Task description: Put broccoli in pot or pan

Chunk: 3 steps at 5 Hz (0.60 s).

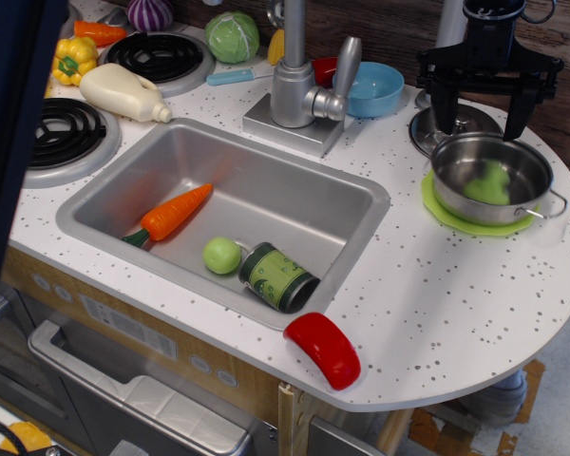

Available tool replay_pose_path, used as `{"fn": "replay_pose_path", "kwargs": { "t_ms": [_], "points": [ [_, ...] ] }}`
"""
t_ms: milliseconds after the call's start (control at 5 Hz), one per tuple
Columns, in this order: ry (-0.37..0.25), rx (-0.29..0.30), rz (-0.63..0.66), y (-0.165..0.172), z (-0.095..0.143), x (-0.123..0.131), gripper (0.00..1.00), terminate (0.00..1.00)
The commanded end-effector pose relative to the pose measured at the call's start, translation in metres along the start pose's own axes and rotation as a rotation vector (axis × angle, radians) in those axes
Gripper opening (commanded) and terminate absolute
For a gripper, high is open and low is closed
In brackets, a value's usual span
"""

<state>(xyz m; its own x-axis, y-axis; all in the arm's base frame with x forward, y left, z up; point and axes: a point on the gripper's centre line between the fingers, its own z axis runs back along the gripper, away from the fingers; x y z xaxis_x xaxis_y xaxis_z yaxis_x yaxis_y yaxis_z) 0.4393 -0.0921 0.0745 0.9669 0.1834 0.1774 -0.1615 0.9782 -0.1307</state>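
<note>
Inside the shiny round stainless-steel pot (492, 178) lies the pale lime-green lumpy broccoli (488, 183), so placement looks done. Above its far rim, the black gripper (483, 112) hangs spread wide, empty; retreating comes next.

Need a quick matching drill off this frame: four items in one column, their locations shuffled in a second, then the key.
Items:
1. broccoli
2. carrot
3. red piece
4. blue bowl

Places:
A. counter's front edge
B. behind the faucet
C. inside the steel pot
D. lying in the sink

Pairs: 1-C, 2-D, 3-A, 4-B. The gripper hangs open above the pot.
</note>
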Motion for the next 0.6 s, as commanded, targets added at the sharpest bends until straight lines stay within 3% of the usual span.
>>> {"fn": "replay_pose_path", "kwargs": {
  "t_ms": [0,200,400],
  "points": [
    [-0.063,-0.023,0.009,-0.0057,0.0209,0.0119,1.00,0.00],
    [-0.063,-0.023,0.009,-0.0057,0.0209,0.0119,1.00,0.00],
    [-0.063,-0.023,0.009,-0.0057,0.0209,0.0119,1.00,1.00]
  ]
}}
